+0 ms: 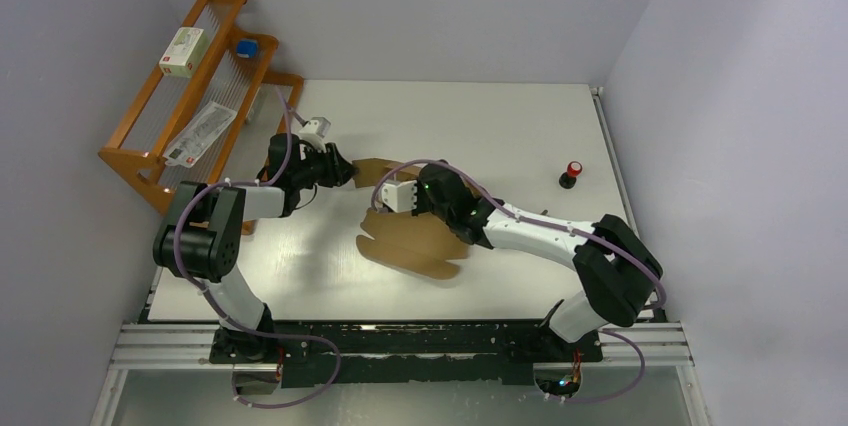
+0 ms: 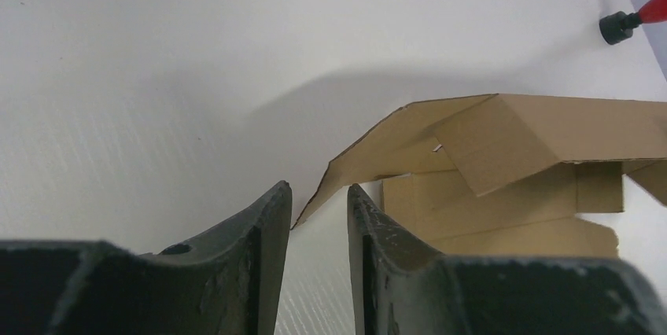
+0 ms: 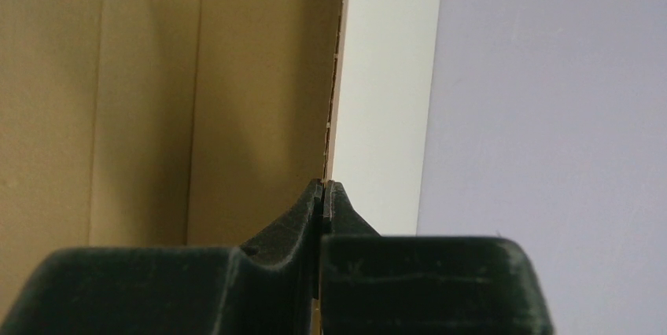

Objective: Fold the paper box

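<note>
Box edge pinched by R hand; L hand agape nearby.

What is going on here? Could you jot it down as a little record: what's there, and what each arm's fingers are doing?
Work piece: paper box, brown cardboard, partly folded, some flaps raised
Left fingers: slightly apart, a flap corner at the gap
Right fingers: shut on a cardboard edge of the box
Table: white
Also on table: small red-and-black object, apart from the box
Far left: wooden rack holding a white box
</note>
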Available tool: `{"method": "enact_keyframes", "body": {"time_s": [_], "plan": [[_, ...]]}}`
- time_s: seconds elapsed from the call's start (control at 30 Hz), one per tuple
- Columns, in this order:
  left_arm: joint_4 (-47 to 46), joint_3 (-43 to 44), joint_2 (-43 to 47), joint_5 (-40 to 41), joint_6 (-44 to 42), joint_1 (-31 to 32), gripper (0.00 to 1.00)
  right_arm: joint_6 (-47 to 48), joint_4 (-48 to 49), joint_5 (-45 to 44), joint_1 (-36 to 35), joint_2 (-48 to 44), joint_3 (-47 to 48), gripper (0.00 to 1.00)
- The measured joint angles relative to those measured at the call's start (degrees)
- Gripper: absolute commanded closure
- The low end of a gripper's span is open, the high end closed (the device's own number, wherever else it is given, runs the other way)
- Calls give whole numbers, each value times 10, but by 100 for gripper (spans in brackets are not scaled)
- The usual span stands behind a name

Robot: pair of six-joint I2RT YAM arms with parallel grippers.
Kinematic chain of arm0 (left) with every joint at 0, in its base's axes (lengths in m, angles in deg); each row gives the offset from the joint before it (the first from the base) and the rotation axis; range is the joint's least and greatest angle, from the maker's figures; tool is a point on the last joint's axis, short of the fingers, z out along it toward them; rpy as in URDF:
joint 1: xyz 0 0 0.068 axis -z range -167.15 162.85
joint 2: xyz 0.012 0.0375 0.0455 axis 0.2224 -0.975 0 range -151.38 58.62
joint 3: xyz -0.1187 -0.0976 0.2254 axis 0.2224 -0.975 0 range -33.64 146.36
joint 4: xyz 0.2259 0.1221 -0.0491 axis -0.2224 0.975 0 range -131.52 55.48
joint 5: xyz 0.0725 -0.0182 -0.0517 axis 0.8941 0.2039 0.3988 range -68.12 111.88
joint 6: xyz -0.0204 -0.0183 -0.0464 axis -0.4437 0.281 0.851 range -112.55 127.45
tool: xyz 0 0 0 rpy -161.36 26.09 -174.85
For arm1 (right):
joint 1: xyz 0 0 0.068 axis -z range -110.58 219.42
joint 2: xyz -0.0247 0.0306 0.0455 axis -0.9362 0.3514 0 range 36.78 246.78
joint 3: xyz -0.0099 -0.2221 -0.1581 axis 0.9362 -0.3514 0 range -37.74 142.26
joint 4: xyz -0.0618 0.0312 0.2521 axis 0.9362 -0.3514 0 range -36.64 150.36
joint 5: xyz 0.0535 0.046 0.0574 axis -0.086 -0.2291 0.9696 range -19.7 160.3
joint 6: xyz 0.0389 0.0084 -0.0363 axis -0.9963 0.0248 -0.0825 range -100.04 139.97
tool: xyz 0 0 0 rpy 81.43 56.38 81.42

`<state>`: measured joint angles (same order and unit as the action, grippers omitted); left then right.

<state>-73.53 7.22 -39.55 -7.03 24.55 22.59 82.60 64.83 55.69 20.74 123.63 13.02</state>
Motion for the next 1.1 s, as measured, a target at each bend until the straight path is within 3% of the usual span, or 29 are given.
{"method": "enact_keyframes", "body": {"time_s": [0.27, 0.6, 0.73, 0.93, 1.1], "plan": [[-7, 0, -2, -20, -1, 1, 67, 17, 52, -54, -21, 6, -45, 100], [6, 17, -4, -11, -29, 6, 55, 32, 116, -97, -42, 7, -89, 100], [7, 31, -4, -8, -43, 6, 55, 32, 120, -102, -49, 7, -89, 100], [-2, 52, -30, -30, -52, 6, 62, 32, 120, -104, -51, 7, -89, 100], [-3, 52, -39, -64, -53, 6, 74, 32, 120, -104, -51, 7, -89, 100]]}}
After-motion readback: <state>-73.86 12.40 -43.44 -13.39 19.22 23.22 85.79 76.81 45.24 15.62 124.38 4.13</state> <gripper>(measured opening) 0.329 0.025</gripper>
